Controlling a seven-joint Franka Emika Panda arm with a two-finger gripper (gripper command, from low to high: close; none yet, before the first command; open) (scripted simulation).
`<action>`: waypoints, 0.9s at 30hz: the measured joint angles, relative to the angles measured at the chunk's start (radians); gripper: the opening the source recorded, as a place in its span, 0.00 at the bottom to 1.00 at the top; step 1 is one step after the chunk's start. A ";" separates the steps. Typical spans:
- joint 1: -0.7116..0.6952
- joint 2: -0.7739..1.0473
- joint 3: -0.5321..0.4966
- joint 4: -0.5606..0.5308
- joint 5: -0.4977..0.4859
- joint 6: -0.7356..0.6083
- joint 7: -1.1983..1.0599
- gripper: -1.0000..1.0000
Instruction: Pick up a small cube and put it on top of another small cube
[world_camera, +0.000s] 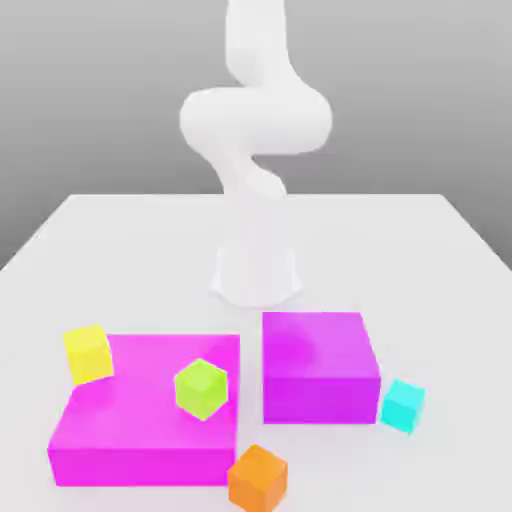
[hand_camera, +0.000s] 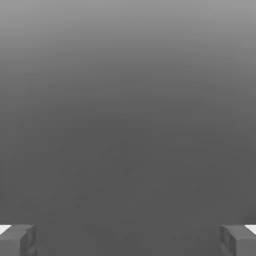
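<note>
Cyan cube (world_camera: 403, 405): small, on the table near its front edge in the exterior view, towards that view's right; just beside the front right corner of the right magenta block, whether touching cannot be told.
Yellow cube (world_camera: 88, 352): same small size, at the exterior view's left, on top of the back left corner of the left magenta block, slightly tilted.
Distance between the two: well apart, the right magenta block lying between them.
Left magenta block (world_camera: 150, 410): wide and low, near the table's front edge.
Right magenta block (world_camera: 320, 365): squarer, a narrow gap of table separating it from the left one.
Green cube (world_camera: 201, 388): lime, on top of the left magenta block near its right edge, turned corner-forward.
Orange cube (world_camera: 258, 478): on the table at the very front edge, just beside the front right corner of the left magenta block.
Table (world_camera: 120, 240): white and flat, bare behind the blocks.
Arm (world_camera: 255, 130): white, rising from a round base at the table's middle behind the blocks, curving upward out of the exterior view.
Gripper (hand_camera: 128, 240): fingers (hand_camera: 17, 239) far apart, one grey tip at each side of the hand view, nothing between them; plain grey background beyond.
</note>
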 joint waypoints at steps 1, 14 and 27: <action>0.028 0.039 -0.006 -0.017 0.016 0.022 -0.031 0.50; 0.287 0.512 0.038 -0.226 0.154 0.284 -0.366 0.50; 0.431 0.962 0.044 -0.348 -0.088 0.594 -0.358 0.50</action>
